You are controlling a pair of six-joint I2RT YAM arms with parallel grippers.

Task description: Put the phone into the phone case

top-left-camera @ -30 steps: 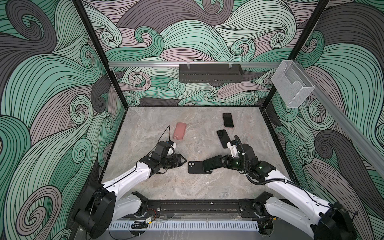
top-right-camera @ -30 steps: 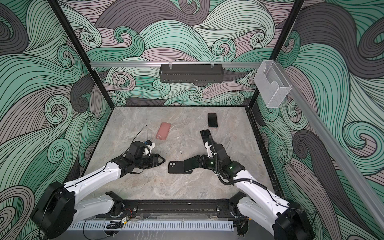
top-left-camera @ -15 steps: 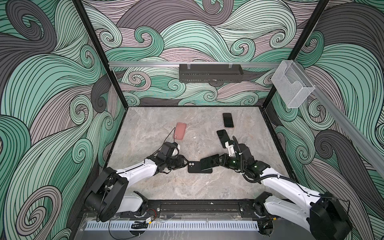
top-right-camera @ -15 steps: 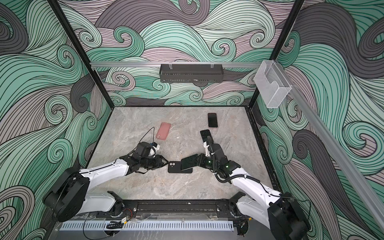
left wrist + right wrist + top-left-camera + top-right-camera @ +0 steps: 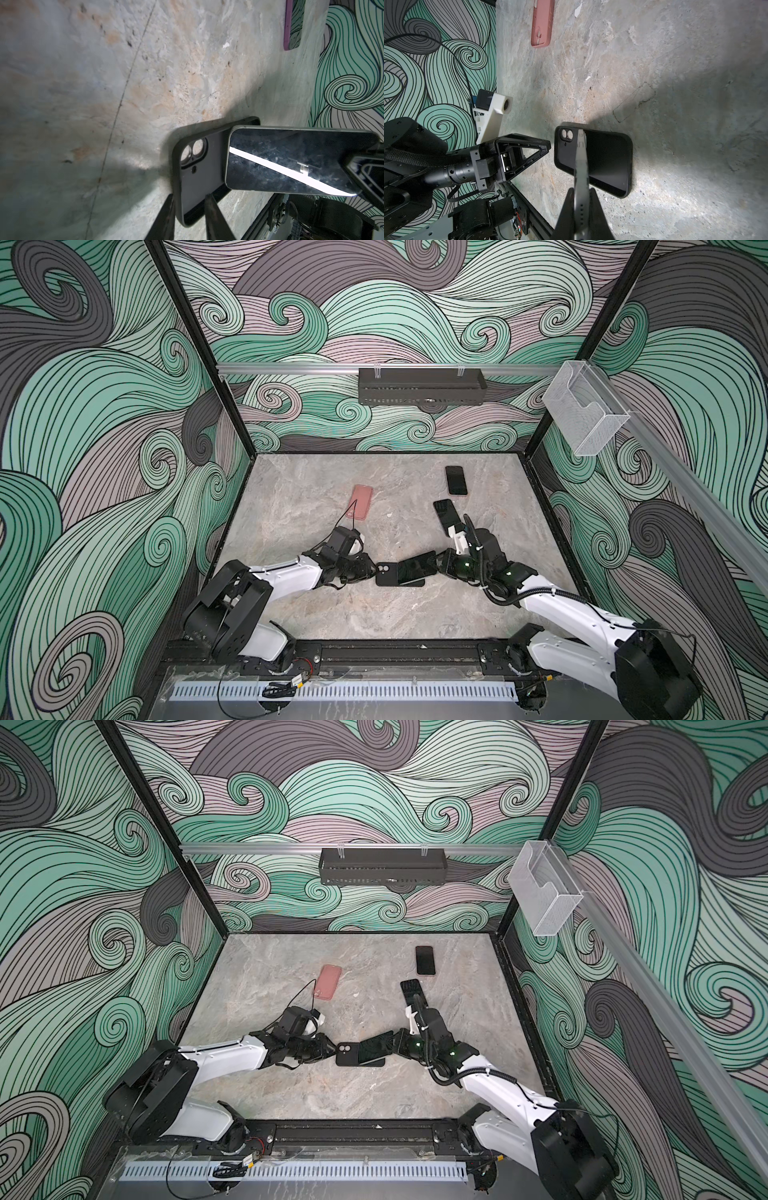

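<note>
Count it up: three phones, two cases, two arms. The right gripper (image 5: 438,566) has its jaws clamped on the phone (image 5: 415,568), which is tilted with its free end over the black case (image 5: 384,576). That case lies mid-surface (image 5: 332,614), toward the front edge. A far phone (image 5: 456,480) and a nearer phone (image 5: 444,512) lie toward the back-right corner, and the pink case (image 5: 361,508) lies back-left. Since a second ago the left gripper (image 5: 189,196) has slid in; its jaws have narrowed and straddle the black case's camera-end rim. The held phone has dipped lower.
</note>
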